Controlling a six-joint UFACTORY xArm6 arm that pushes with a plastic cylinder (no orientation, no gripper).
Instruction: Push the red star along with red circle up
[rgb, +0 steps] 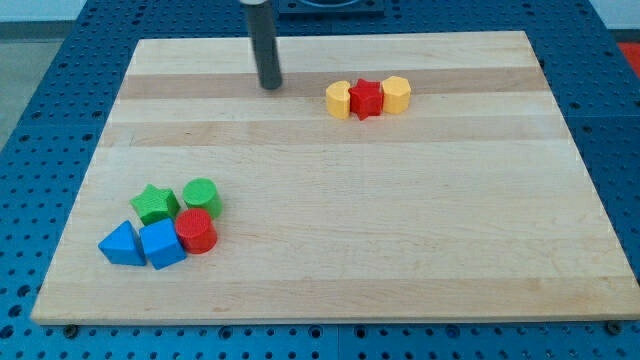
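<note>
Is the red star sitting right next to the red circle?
No, the red star sits between two yellow blocks near the view's top, far from the red circle at lower left.

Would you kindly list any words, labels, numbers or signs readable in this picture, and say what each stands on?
None: no text shows on the board, the blocks, or the rod ending in my tip.

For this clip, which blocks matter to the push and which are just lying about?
Job:
red star, between two yellow blocks
red circle, lower-left cluster
my tip, left of the star

Lying about:
yellow blocks
green star
green circle
blue blocks
</note>
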